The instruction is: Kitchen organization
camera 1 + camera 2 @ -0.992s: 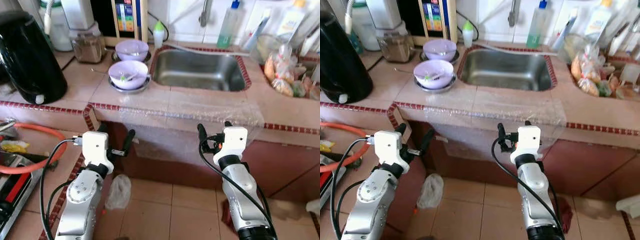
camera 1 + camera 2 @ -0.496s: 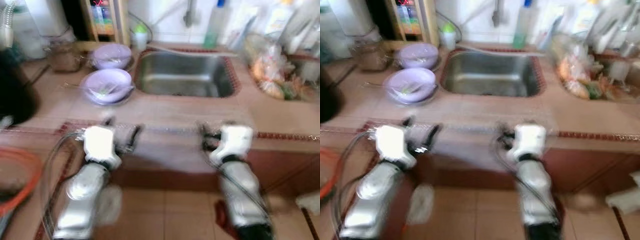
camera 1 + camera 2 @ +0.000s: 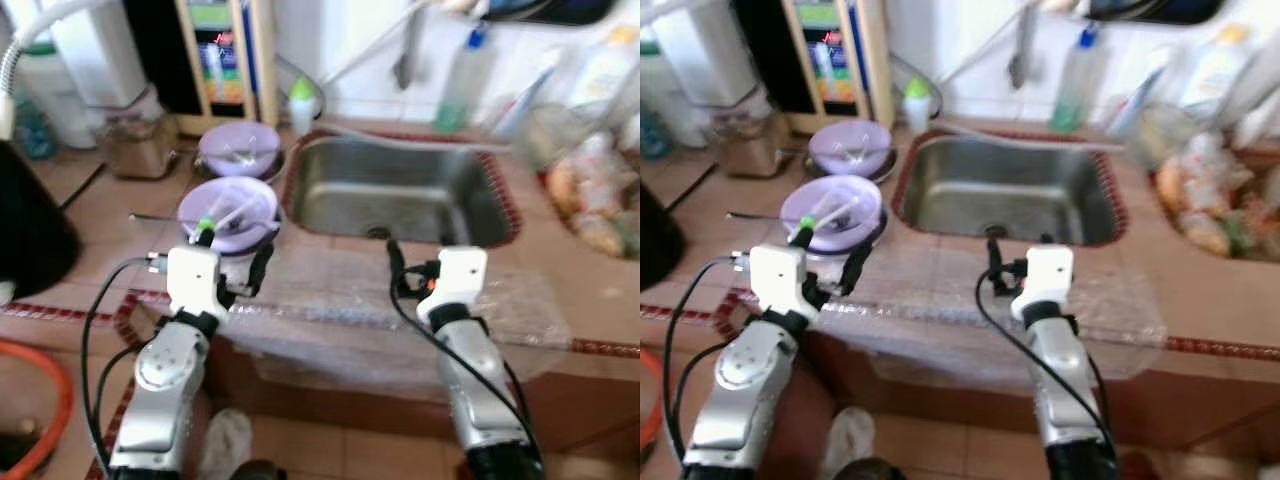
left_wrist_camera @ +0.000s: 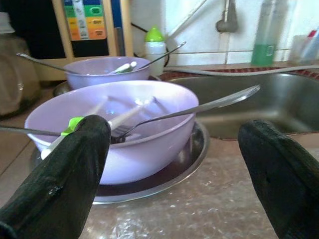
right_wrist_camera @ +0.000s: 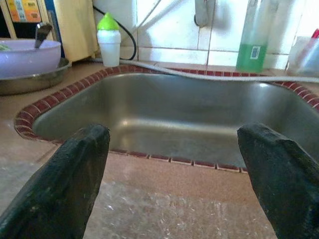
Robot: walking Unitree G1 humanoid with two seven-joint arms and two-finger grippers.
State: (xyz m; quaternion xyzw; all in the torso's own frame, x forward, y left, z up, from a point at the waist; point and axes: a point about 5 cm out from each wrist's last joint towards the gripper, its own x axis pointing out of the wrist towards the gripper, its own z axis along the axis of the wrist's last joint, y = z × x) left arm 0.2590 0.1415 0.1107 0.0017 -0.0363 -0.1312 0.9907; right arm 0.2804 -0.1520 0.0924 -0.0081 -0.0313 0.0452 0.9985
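Two lavender bowls stand on metal plates left of the steel sink (image 3: pixel 430 205). The near bowl (image 3: pixel 228 212) holds a fork (image 4: pixel 204 106) and a white utensil with a green tip (image 4: pixel 74 125); the far bowl (image 3: pixel 238 150) also holds cutlery. My left gripper (image 3: pixel 233 258) is open, low over the counter just in front of the near bowl (image 4: pixel 149 144), not touching it. My right gripper (image 3: pixel 420 262) is open and empty above the counter's front edge, facing the sink (image 5: pixel 189 114).
A clear plastic sheet (image 3: pixel 400 325) covers the counter's front edge. A black kettle (image 3: pixel 30 245) stands at the left and a jar (image 3: pixel 135 148) left of the bowls. A green-capped bottle (image 3: pixel 302 102), faucet (image 3: pixel 405 55) and soap bottle (image 3: pixel 462 68) line the wall. Bagged food (image 3: pixel 590 195) lies right.
The camera has come closer to the counter and the whole view has shifted. Both grippers, earlier short of the counter's front, are now over its edge, still open.
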